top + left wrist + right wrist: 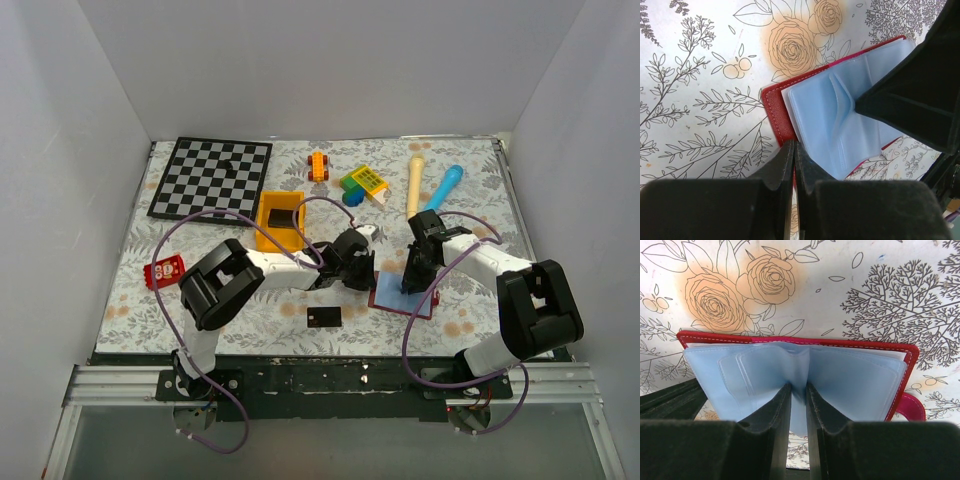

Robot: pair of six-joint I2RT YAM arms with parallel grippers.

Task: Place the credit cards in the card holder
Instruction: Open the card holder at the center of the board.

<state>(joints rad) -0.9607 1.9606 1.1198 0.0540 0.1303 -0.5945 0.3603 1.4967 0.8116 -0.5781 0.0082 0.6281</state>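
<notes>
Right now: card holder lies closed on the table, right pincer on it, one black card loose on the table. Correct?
No: the card holder lies open, pale blue pockets up; the right wrist view shows it. The rest stands: the right pincer is on it, nipping a pocket leaf, and one black card lies loose on the table.
</notes>
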